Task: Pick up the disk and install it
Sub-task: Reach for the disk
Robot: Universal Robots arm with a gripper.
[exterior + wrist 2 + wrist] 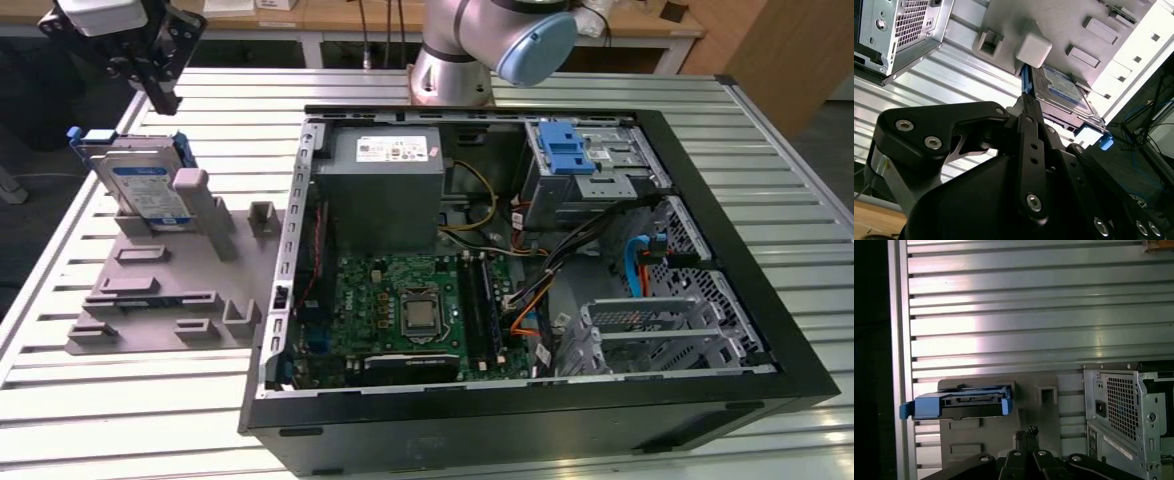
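- While the gripper [163, 98] hangs just above the disk [140, 185] in the exterior view, the picture's edge cuts off its upper body.
- In the first wrist view the fingertips [1030, 432] look pressed together with nothing between them; the rest of each finger runs out of the picture.
- The disk stands on edge in a grey holder [160, 290] on the slatted table [787, 150], to the exterior view's left of the open computer case [534, 420].
- In the second wrist view the gripper's black body hides part of the disk, so we see the labelled face but cannot make out the label.
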